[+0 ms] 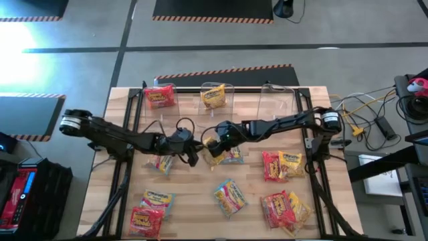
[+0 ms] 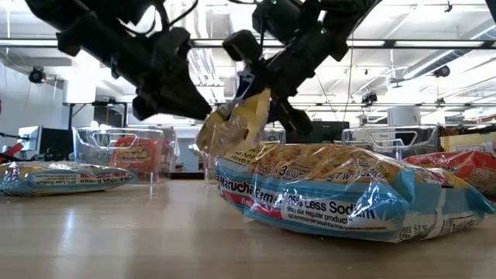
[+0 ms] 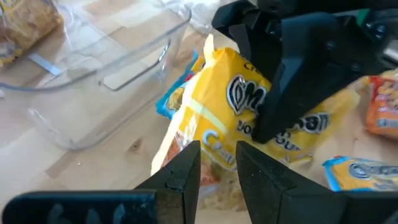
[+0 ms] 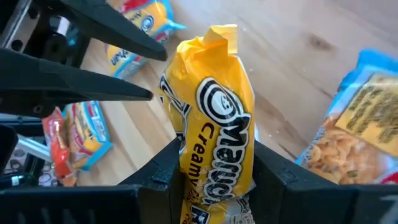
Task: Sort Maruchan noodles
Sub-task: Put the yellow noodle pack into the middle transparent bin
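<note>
A yellow Maruchan noodle packet (image 4: pixel 214 106) hangs above the middle of the table (image 1: pixel 194 194), between my two grippers. My right gripper (image 4: pixel 214 168) comes from the right and is shut on it. My left gripper (image 3: pixel 219 165) comes from the left, its fingers nearly together at the packet's other end. In the low view the packet (image 2: pixel 236 124) is clear of the wood, above a blue-edged packet (image 2: pixel 341 194) that lies flat. Other red, yellow and multicoloured packets (image 1: pixel 229 197) lie spread over the near half of the table. My left gripper has nothing between its two close-set fingers, coming from the table's left and slanting down. My right gripper pinches the packet across its width (image 4: pixel 211 155) between its two fingers, and the wrapper bulges out between them. The fingers slant down from the right. The packet's sealed end (image 4: pixel 224 34) sticks out beyond the fingertips, clear of the table.
Three clear bins stand along the far edge: the left one (image 1: pixel 160 97) holds a red packet, the middle one (image 1: pixel 214 96) a yellow one, and the right one (image 1: pixel 277 100) shows nothing inside. Packets lie at left (image 1: pixel 150 211) and right (image 1: pixel 286 209).
</note>
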Controlling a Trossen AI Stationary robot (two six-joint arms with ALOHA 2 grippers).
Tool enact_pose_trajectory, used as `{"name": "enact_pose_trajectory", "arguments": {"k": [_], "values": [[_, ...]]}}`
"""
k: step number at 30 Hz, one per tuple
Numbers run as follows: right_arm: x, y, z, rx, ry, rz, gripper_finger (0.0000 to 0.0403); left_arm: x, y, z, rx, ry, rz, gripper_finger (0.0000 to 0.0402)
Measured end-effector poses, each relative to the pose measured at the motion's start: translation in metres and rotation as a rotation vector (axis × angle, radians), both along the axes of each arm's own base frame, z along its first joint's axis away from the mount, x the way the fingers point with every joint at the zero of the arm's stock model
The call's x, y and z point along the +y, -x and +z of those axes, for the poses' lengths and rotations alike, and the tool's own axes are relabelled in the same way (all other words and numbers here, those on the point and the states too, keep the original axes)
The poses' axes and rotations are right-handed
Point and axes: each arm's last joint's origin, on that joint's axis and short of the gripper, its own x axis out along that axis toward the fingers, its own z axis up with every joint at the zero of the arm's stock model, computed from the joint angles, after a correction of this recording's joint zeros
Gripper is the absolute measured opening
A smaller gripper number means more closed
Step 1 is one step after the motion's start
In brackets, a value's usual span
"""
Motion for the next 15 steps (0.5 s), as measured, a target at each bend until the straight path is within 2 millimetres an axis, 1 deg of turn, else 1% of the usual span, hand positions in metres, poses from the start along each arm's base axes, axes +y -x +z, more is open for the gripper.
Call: {"name": "enact_pose_trajectory", "arguments": {"k": [6, 11, 15], "values": [[-0.015, 0.013, 0.022, -0.015, 0.045, -0.010, 0.0117, 0.001, 0.007, 0.016, -0.056, 0.003, -0.003, 0.0086], [-0.033, 0.028, 0.053, -0.107, 0.110, -0.024, 0.0117, 0.001, 0.010, 0.019, -0.049, -0.010, -0.018, 0.0086], [-0.054, 0.042, 0.075, -0.162, 0.222, -0.046, 0.0117, 0.001, 0.010, 0.018, -0.041, -0.016, -0.022, 0.0086]]}}
